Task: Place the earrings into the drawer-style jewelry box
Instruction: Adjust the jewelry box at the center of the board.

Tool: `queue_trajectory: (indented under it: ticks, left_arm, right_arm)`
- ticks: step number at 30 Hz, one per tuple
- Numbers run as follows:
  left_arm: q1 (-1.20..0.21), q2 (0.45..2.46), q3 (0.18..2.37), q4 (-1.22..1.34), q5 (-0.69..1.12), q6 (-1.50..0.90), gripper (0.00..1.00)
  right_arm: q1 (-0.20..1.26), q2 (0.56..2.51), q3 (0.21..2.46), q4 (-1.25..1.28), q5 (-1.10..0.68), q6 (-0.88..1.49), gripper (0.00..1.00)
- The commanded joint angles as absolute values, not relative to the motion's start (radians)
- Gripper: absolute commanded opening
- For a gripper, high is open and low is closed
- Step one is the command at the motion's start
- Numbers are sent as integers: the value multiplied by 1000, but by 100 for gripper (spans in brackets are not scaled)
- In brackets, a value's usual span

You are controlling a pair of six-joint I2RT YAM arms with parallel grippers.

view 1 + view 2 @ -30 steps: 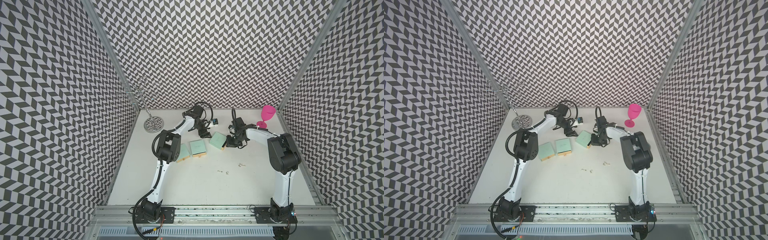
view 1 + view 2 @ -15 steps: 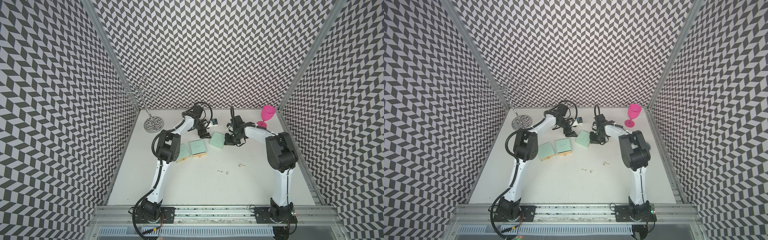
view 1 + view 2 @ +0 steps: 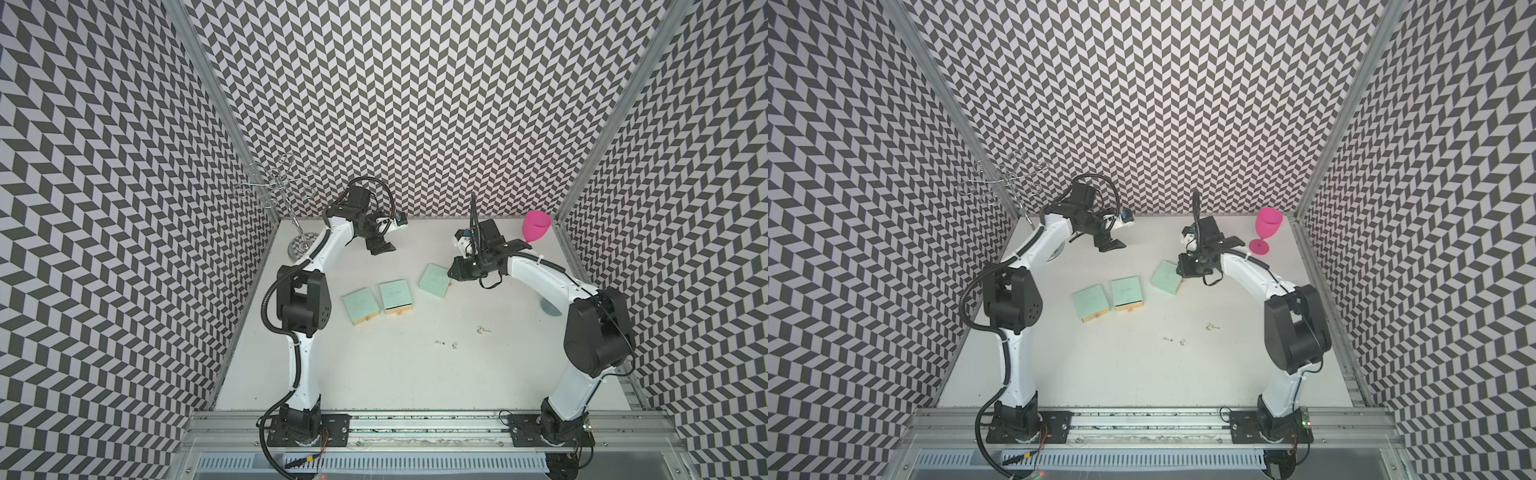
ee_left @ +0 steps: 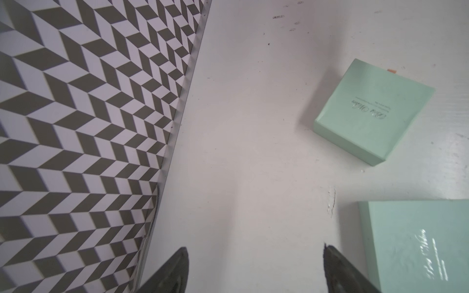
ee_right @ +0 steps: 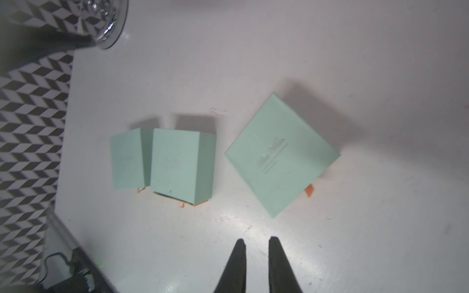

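up at the back, left end effector spread wide, gripping nothing, hanging over bare surface. across the way, right end effector parted only a sliver, empty too, tips near the skewed mint-green box. two more mint-green boxes just beside each other, toward the left arm. and the earrings: tiny silver clusters loose on the surface, in front of the boxes, well apart from them, nearer the right arm.
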State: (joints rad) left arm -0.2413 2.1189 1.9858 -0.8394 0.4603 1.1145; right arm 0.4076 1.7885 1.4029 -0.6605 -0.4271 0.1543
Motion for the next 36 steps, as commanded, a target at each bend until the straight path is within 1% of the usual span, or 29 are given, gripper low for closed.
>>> queue_trajectory:
  ticks: [1, 5, 9, 14, 22, 29, 36]
  left_arm:
    - [-241, 2106, 1889, -850, 440, 1149, 81]
    - [-232, 2103, 1814, -813, 435, 1108, 79]
    - [-226, 2123, 1772, -778, 426, 1090, 76]
    - [-219, 2160, 1775, -755, 420, 1064, 76]
    - [-225, 2209, 1798, -771, 419, 1058, 76]
    - [-227, 2197, 1766, -803, 412, 1094, 76]
    - [-226, 2162, 1729, -851, 434, 1121, 73]
  right_arm:
    - [460, 1810, 1368, -666, -599, 129, 14]
    - [516, 1862, 1350, -609, -669, 146, 13]
    - [555, 1935, 1356, -582, -697, 149, 12]
    - [588, 2017, 1378, -560, -698, 163, 12]
    - [589, 2102, 1420, -505, -700, 206, 12]
    - [589, 2176, 1531, -555, -651, 192, 12]
    - [566, 2206, 1602, -599, -569, 179, 12]
